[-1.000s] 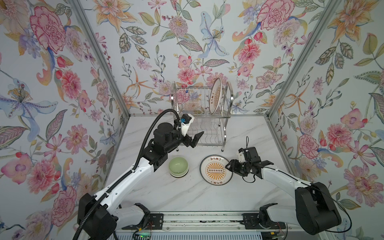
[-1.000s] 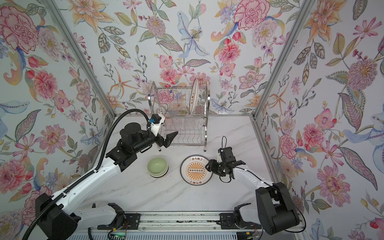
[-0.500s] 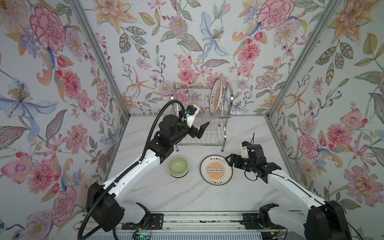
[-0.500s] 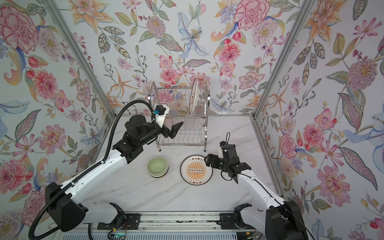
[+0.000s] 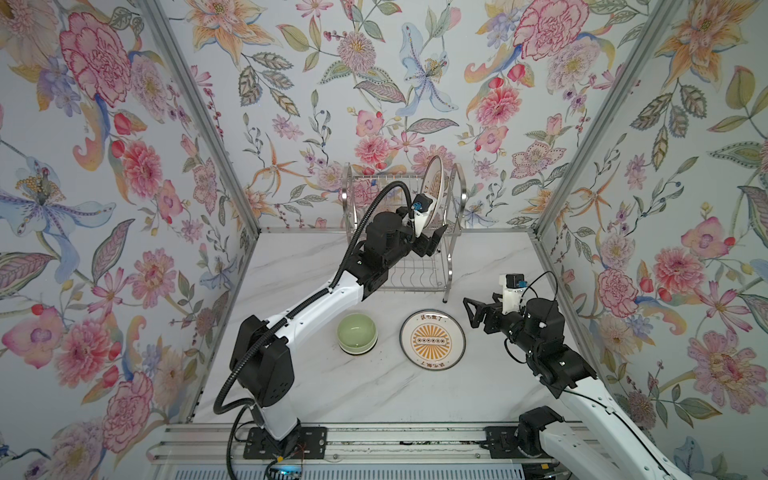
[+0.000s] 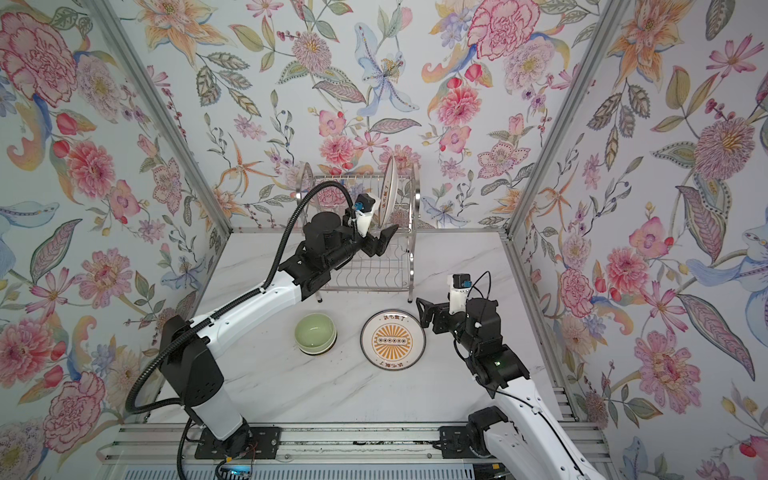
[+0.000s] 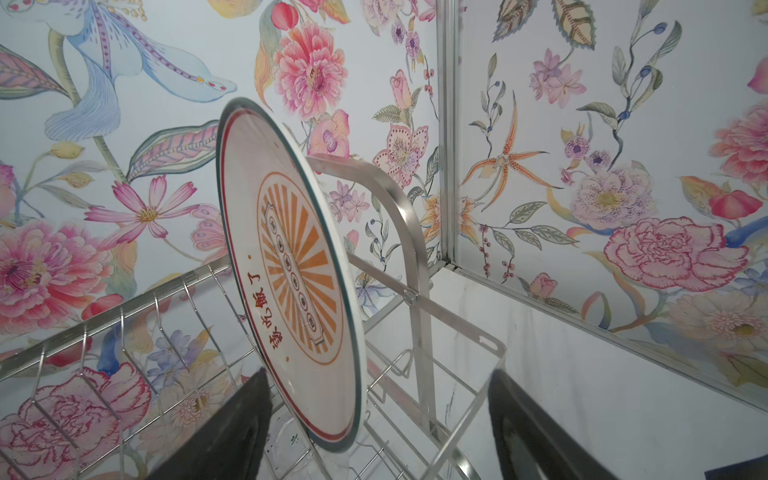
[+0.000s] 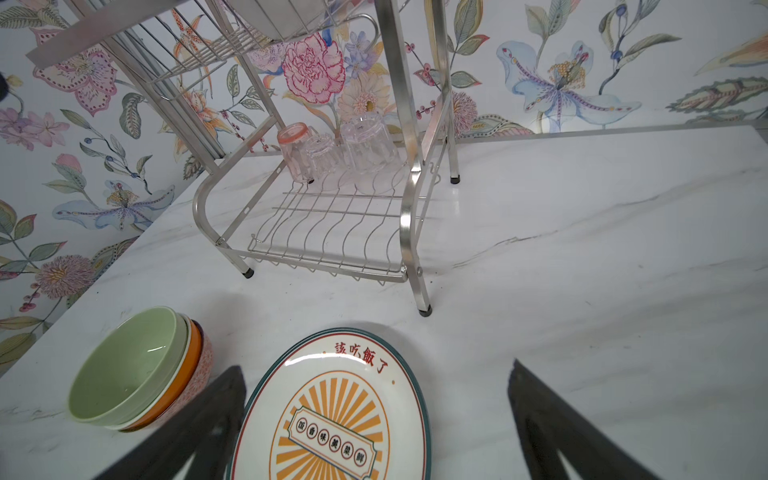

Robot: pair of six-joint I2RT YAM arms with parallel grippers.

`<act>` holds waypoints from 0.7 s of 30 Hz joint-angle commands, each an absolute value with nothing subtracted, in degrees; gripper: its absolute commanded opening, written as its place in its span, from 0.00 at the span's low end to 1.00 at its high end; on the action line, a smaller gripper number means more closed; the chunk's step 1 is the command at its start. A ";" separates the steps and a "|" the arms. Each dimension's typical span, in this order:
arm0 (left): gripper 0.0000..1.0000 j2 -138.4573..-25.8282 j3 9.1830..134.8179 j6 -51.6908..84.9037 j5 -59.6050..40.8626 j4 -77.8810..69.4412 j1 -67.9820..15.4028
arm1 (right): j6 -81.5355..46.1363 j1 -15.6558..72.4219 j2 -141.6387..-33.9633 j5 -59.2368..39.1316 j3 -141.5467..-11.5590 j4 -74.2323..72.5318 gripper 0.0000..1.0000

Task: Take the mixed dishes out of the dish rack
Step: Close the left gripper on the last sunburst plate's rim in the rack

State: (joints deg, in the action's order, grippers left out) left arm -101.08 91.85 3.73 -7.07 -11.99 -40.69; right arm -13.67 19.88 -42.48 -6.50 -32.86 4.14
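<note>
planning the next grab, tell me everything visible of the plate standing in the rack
Round white glossy plate with an orange sunburst, red Chinese characters and a dark green rim line. It stands on edge, tilted, in the upper tier of the shiny silver wire rack. The left gripper has open jaws flanking its lower edge.

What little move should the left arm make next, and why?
Probably close the left fingers on the standing plate in the rack: its lower rim already sits between them, and they stand apart, not yet gripping.
</note>
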 commanded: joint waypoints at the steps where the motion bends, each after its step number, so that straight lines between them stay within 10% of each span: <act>1: 0.77 -104.09 97.30 3.94 -2.92 -12.20 -40.94 | -11.68 20.10 -41.66 -5.08 -31.90 2.02 0.99; 21: 0.43 -109.67 100.02 7.38 0.74 -18.82 -40.86 | -13.07 16.33 -41.42 -10.43 -32.04 -2.05 0.99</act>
